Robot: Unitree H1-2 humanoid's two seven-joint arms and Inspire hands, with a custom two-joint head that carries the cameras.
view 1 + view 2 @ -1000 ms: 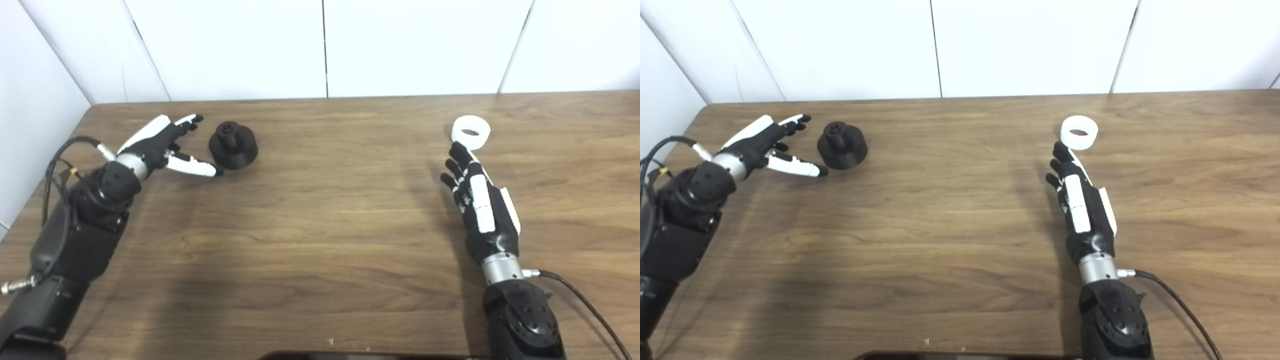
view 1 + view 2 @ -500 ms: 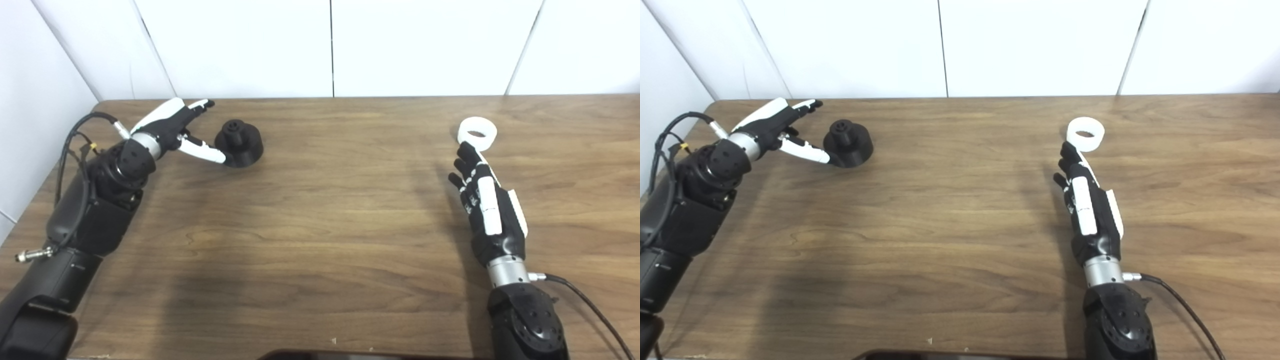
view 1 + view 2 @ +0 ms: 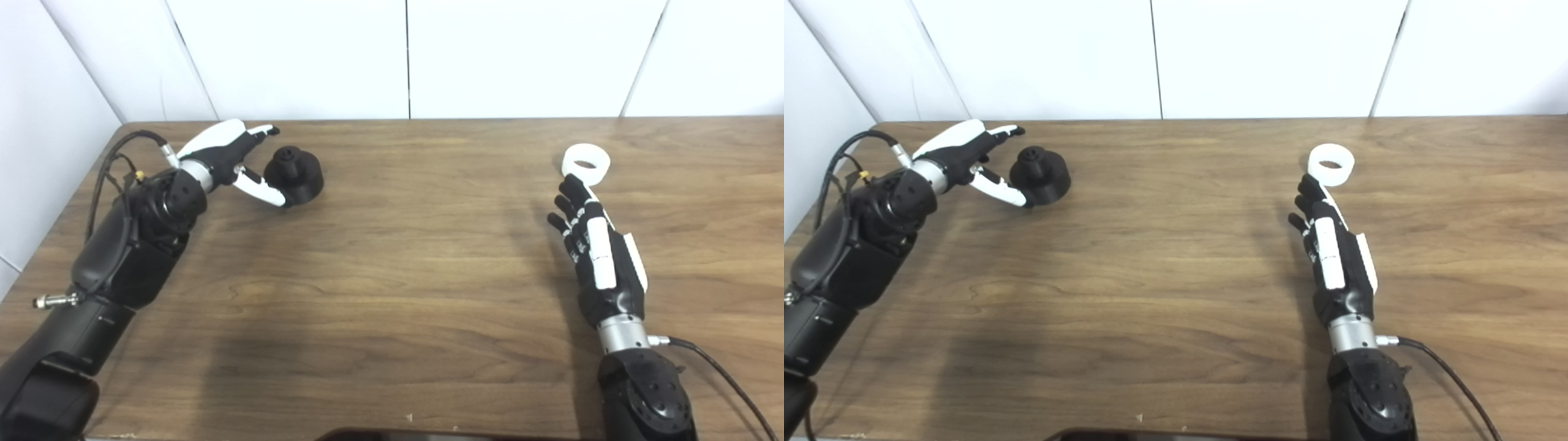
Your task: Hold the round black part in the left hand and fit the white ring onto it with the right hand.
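The left hand (image 3: pixel 228 160) is seen reaching toward the far left part of the wooden table (image 3: pixel 404 257), its fingers spread apart and nothing gripped between them. The round black part (image 3: pixel 293 176) is found standing on the table just beyond the fingertips of that hand, its narrow knob pointing upward above the wider base. The white thumb of the left hand is laid along the near side of the part's base and seems to touch it or nearly so, although actual contact cannot be told from either view; the upper fingers (image 3: pixel 995 136) are stretched out above and to the left of the knob, apart from it. The part is thus placed in the opening between thumb and fingers but is not clasped. On the other side of the table, the right hand (image 3: pixel 597 245) is held edge-on, with its fingers extended and lying close together, nothing being held. The white ring (image 3: pixel 586 163) is seen lying flat on the table directly beyond the tips of those fingers, its hole facing upward. The topmost fingertip is overlapped with the near rim of the ring in both views, yet whether it is touching cannot be determined. The ring and the black part are kept well apart.
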